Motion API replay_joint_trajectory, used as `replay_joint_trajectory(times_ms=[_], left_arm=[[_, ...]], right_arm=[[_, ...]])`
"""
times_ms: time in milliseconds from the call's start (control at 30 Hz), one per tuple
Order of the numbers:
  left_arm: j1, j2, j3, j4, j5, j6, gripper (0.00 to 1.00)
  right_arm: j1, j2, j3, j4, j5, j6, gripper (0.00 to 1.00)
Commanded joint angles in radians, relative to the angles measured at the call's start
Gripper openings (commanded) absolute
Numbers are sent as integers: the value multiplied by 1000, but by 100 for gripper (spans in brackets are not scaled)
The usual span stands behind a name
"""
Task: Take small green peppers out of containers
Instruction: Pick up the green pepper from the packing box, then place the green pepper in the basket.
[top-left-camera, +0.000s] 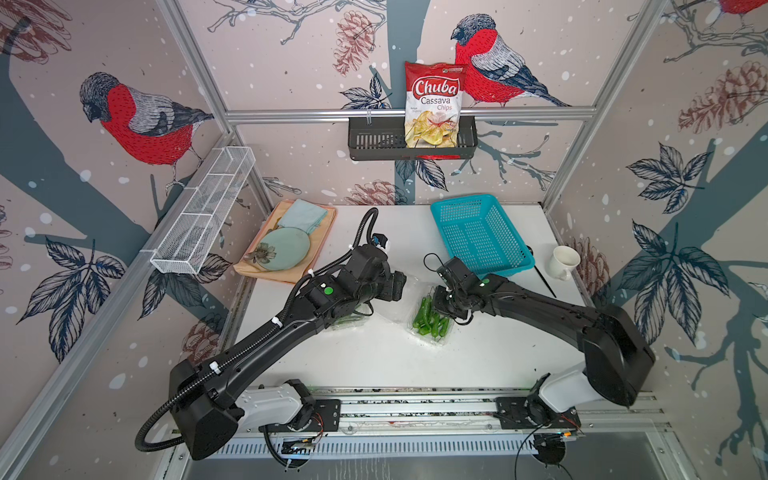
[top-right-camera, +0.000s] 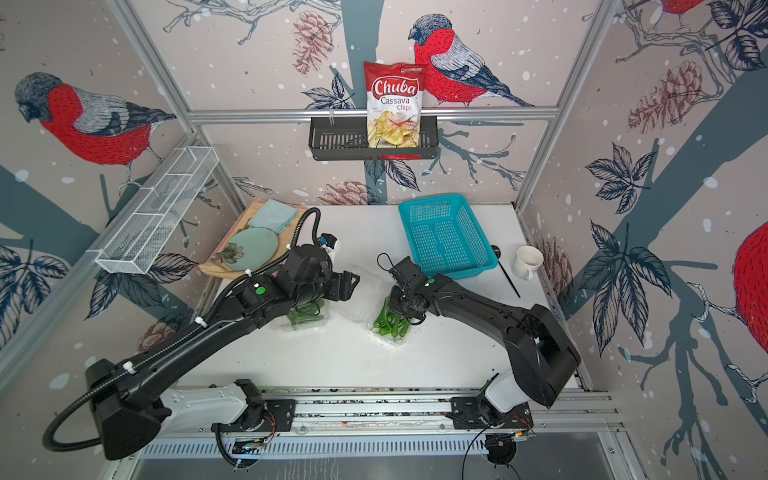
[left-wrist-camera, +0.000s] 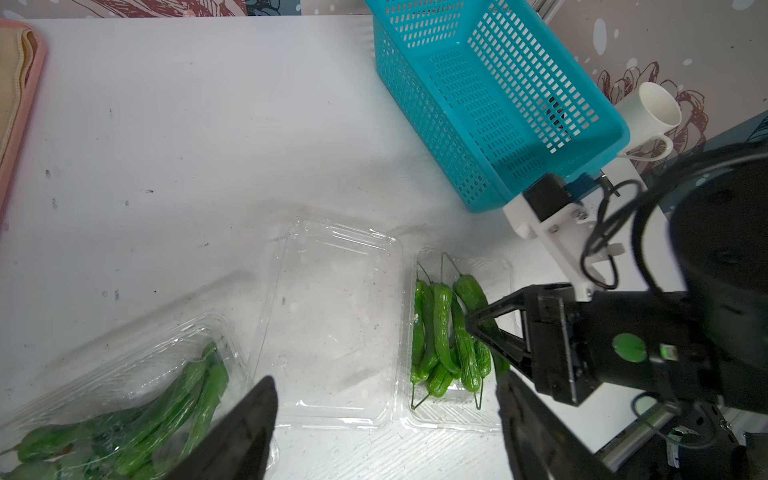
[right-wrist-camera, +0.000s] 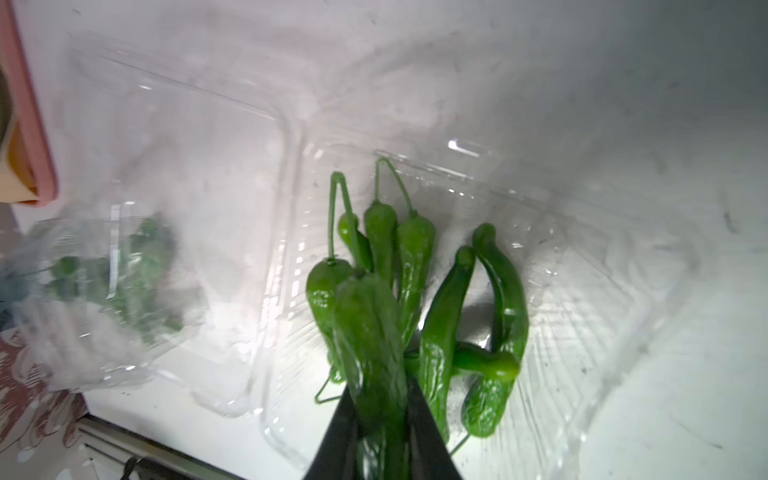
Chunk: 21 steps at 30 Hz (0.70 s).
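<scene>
Two clear containers lie mid-table. One container (top-left-camera: 432, 338) (left-wrist-camera: 453, 419) is open, its lid (left-wrist-camera: 332, 316) folded flat beside it, and holds several small green peppers (top-left-camera: 430, 322) (top-right-camera: 390, 322) (left-wrist-camera: 444, 332). My right gripper (right-wrist-camera: 379, 388) (top-left-camera: 440, 305) reaches down into it and is shut on one pepper (right-wrist-camera: 370, 324), blurred, just above the pile. The other container (left-wrist-camera: 124, 374) (top-right-camera: 305, 316) holds more peppers and sits partly under my left arm. My left gripper (left-wrist-camera: 386, 378) (top-left-camera: 397, 286) hangs open above the flat lid, holding nothing.
A turquoise perforated basket (top-left-camera: 482, 237) stands behind the right gripper. A white mug (top-left-camera: 563, 262) and a thin black utensil (top-left-camera: 544, 282) are at the right edge. A tray (top-left-camera: 320, 249) with plate and cloth sits back left. A wire rack (top-left-camera: 203, 216) hangs on the left wall.
</scene>
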Motion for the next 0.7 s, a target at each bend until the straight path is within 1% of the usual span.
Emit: replay_joint_trajectory(times_ms=[0,67,167,300,400,467,600,667], left_arm=[[1,-9,-9,31,-20,13,80],[1,-12,-11,29,-26,19,80],[2,-7,-12,29,-35,22,80],[2,11,2,29,-33,26,80],[3,32,26,18,-35,40,80],[3,51,46,6,-42,51,80],[3,94,91,-15,-45,61,81],[3,115,112,-24,-38,58,80]], right_arm=[[-18,-66,67,-70,-14,-28,18],[-54,-103,113,-98,-34,-42,18],[-142,-137,179,-125,-56,-78,19],[-300,-130,244,-103,-80,-162,20],[-421,-65,298,-79,-102,-229,20],[-474,-10,323,-45,-86,-274,20],[-561,157,363,15,-37,-349,20],[-578,252,384,44,-1,-377,20]])
